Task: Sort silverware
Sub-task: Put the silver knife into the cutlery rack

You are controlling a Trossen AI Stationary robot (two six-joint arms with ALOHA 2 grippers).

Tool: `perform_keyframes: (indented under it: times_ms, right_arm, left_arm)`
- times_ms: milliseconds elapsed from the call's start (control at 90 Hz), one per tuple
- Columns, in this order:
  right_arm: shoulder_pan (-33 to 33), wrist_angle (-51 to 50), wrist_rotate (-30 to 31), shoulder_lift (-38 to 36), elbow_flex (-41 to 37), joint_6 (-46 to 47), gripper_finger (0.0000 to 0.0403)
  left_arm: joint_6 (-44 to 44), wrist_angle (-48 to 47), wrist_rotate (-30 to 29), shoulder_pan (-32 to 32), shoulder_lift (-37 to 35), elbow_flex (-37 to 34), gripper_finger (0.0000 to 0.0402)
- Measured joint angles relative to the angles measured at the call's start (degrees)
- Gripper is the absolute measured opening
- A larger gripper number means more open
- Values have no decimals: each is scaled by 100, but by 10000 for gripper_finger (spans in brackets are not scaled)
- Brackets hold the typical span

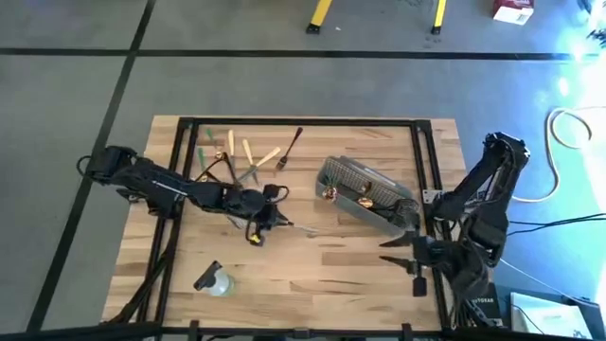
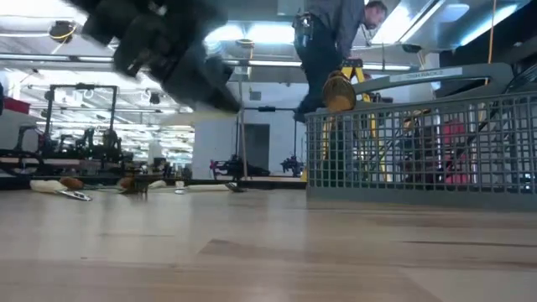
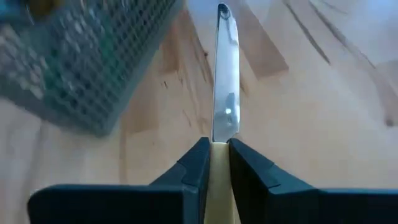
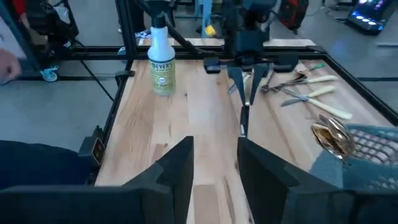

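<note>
A wooden table (image 1: 312,275) with a black frame stands on a grey floor (image 1: 85,104) crossed by dark tape lines. Yellow stand legs (image 1: 322,13) and a white cable (image 1: 568,128) show at the far side. Across the table the room is a bright workshop with ceiling lights (image 2: 252,33), racks of equipment (image 2: 80,126) and a person (image 2: 331,42) standing.

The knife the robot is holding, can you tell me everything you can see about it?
The knife is slim, with a shiny silver blade that has a rounded tip and a pale tan handle. The left gripper is shut on the handle, so the blade sticks out forward, lifted above the wooden table. It points toward the grey mesh basket without touching it. Only the gripper touches it.
</note>
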Motion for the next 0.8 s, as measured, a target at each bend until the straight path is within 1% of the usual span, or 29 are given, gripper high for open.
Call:
perform_keyframes:
  times_ms: [133, 333, 411, 522, 578, 667, 800]
  right_arm:
    - [221, -419, 129, 0, 0, 623, 108]
    - [373, -971, 148, 43, -41, 1790, 108]
    - [360, -1078, 127, 68, -224, 2299, 108]
    - [298, -1064, 205, 79, -570, 3150, 108]
    - [219, -1064, 84, 72, -647, 3408, 108]
    - [79, -1052, -214, 30, -659, 3511, 108]
    - [-498, -972, -565, -49, -654, 3170, 108]
  left_arm:
    - [461, -554, -161, -29, 131, 1022, 40]
    - [958, -1467, -199, 98, 646, 2430, 40]
    - [1181, -1706, -249, 128, 939, 2866, 40]
    - [1729, -2075, -398, 73, 1351, 3393, 40]
    - [2080, -2354, -549, 33, 1549, 3607, 40]
    - [2658, -2691, -858, -66, 1817, 3847, 40]
    - [3483, -2633, -1504, -275, 2035, 3963, 40]
